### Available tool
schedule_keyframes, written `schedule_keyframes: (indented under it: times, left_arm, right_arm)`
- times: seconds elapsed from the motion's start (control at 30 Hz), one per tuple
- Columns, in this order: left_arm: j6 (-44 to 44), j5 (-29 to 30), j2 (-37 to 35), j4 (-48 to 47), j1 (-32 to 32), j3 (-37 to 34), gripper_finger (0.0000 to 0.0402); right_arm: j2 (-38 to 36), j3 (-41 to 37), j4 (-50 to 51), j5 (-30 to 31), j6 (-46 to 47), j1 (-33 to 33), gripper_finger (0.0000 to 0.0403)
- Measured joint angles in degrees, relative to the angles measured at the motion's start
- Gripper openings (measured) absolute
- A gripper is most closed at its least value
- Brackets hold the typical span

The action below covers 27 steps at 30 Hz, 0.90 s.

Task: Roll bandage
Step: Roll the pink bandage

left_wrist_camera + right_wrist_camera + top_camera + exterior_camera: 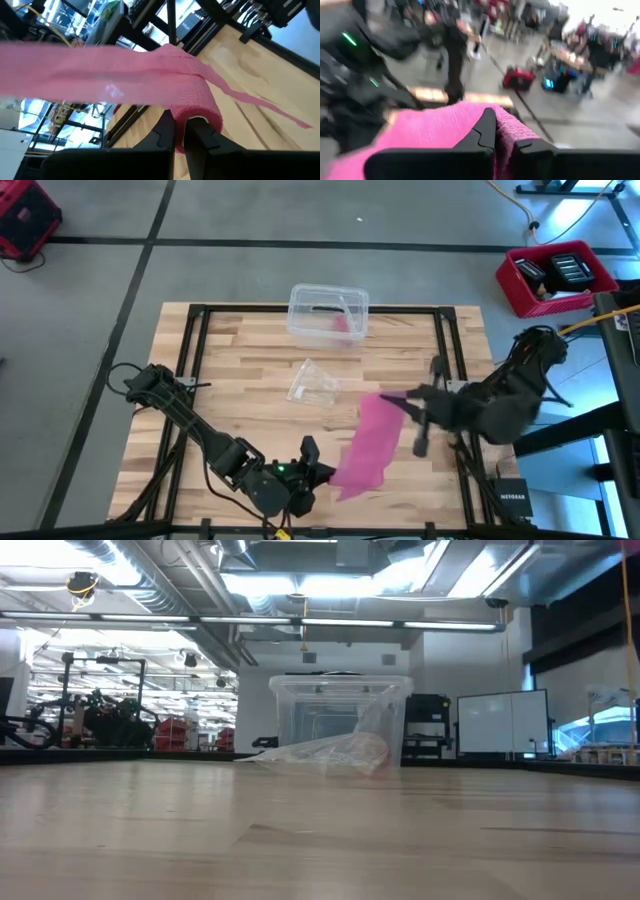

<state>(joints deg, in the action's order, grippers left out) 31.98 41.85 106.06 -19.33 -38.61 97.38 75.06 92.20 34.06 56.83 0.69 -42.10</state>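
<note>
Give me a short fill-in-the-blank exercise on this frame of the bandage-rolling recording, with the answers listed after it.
1. The bandage stretched between the two grippers is ____ in colour.
2. The left gripper is ____ on one end of the bandage.
3. The right gripper pinches the bandage's other ____.
4. The clear plastic box stands at the table's far edge, and the crumpled clear wrapper lies ____ it and the bandage.

Answers: pink; shut; end; between

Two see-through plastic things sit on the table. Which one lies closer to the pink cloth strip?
The crumpled clear plastic wrapper: it lies mid-table, beside the pink fabric bandage, while the clear plastic box stands at the far edge.
</note>
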Motion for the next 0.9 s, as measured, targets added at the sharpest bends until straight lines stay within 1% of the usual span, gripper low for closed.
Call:
schedule_keyframes:
  times: [0.1,0.2,0.3,0.4,0.57,0.63,0.7,0.8,0.9]
  left_arm:
    - [-0.4,-1.47,0.0,0.41,-0.02,0.0,0.0011]
    - [-1.83,-2.5,0.54,1.23,0.28,0.0,0.0007]
    - [-3.44,-2.8,1.81,2.2,0.7,0.0,0.0007]
    - [-6.32,-3.07,3.33,2.19,1.57,-0.02,0.001]
    - [-14.82,-3.28,6.71,2.43,3.6,-0.34,0.0011]
    - [-18.96,-3.25,7.77,4.36,4.34,-1.77,0.0012]
    - [-22.87,-3.25,8.34,8.44,5.09,-4.53,0.0012]
    - [-27.39,-3.32,8.39,15.44,5.94,-9.56,0.0012]
    - [-31.23,-3.31,8.39,22.54,6.18,-13.79,0.0012]
  right_arm:
    - [0.87,-0.01,7.6,-3.45,7.05,4.28,0.0007]
    - [1.36,-2.27,9.92,-4.88,10.97,7.77,0.0007]
    - [1.32,-6.53,9.62,-8.37,13.16,11.18,0.0008]
    - [1.32,-12.22,8.57,-13.11,16.13,14.16,0.0008]
    - [1.32,-22.96,3.11,-20.77,21.72,17.55,0.0012]
    - [1.32,-27.03,0.39,-22.66,24.18,18.76,0.0026]
    - [1.32,-30.97,-2.73,-24.9,25.83,19.74,0.005]
    - [1.34,-36.26,-7.32,-28.31,27.07,20.9,0.0099]
    - [1.37,-39.75,-10.47,-30.44,28.98,20.96,0.015]
